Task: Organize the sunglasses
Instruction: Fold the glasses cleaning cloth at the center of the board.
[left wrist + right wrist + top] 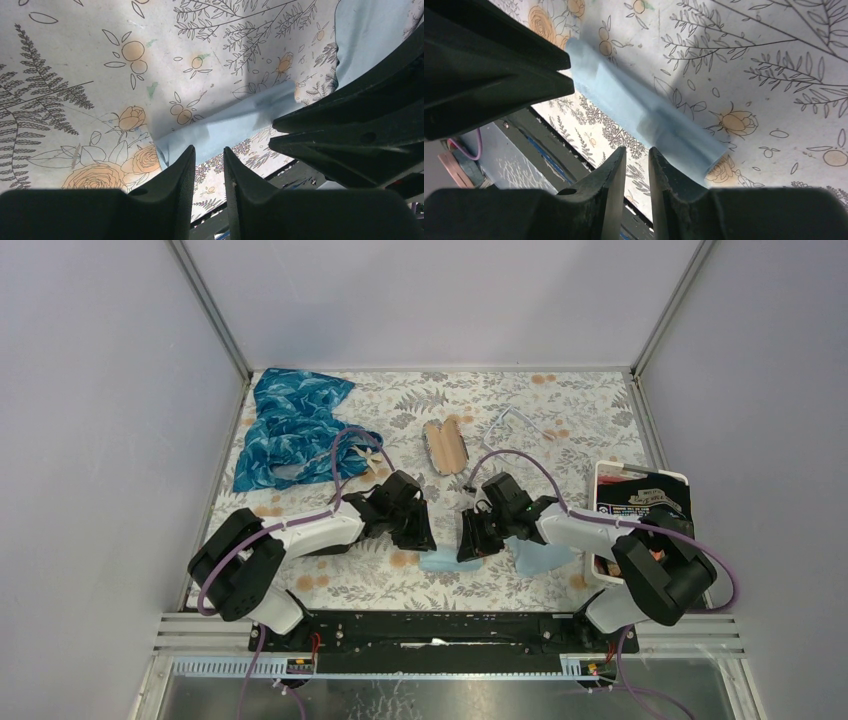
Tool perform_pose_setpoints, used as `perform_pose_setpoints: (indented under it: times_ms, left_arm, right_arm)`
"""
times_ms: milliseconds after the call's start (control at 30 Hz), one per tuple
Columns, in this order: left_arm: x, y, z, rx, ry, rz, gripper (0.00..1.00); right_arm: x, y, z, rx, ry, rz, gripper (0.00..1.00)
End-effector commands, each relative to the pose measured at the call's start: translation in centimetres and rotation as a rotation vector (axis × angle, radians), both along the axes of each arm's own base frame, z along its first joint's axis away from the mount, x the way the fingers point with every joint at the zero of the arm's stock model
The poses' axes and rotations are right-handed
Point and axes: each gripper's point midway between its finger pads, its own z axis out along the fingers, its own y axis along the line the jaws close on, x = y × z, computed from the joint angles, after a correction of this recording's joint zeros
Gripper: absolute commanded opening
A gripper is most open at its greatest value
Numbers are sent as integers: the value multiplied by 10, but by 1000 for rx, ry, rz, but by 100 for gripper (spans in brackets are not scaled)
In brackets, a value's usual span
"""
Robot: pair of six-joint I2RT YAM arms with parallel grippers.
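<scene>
Top external: blue cloth [437, 561] centre-front

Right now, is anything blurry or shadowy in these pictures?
Right wrist view: the light blue cloth is smeared, likely motion blur, while the flowered tablecloth is crisp. Left wrist view: the cloth looks soft too, and grey shade dims parts of the tablecloth. Top view: even light, sharp all over.
</scene>
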Motion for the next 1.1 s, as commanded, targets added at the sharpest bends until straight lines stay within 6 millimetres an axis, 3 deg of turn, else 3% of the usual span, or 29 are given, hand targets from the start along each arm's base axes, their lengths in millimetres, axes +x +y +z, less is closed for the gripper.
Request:
perform_pose_setpoints:
  times_ms: [0, 233, 333, 533, 733, 867, 1067]
  left_arm:
    - [5, -3, 6, -3, -34, -12, 32]
    - [6, -4, 5, 0, -33, -9, 31]
    - [8, -2, 6, 12, -38, 7, 31]
    - [9, -2, 8, 11, -42, 16, 32]
    - [10, -3, 6, 11, -36, 10, 31]
    - [10, -4, 7, 11, -40, 7, 31]
    - [9, -4, 4, 16, -32, 2, 31]
  right_arm:
    - [-12, 1, 9, 37, 16, 59, 30]
    - [-15, 2, 6, 19, 14, 91, 30]
    - [2, -7, 6, -49, -54, 19, 33]
    - [34, -19, 12, -62, -113, -131, 52]
    - [37, -19, 4, -70, -96, -148, 53]
    - [41, -30, -2, -114, -114, -209, 53]
    - [37, -38, -10, -136, -99, -235, 46]
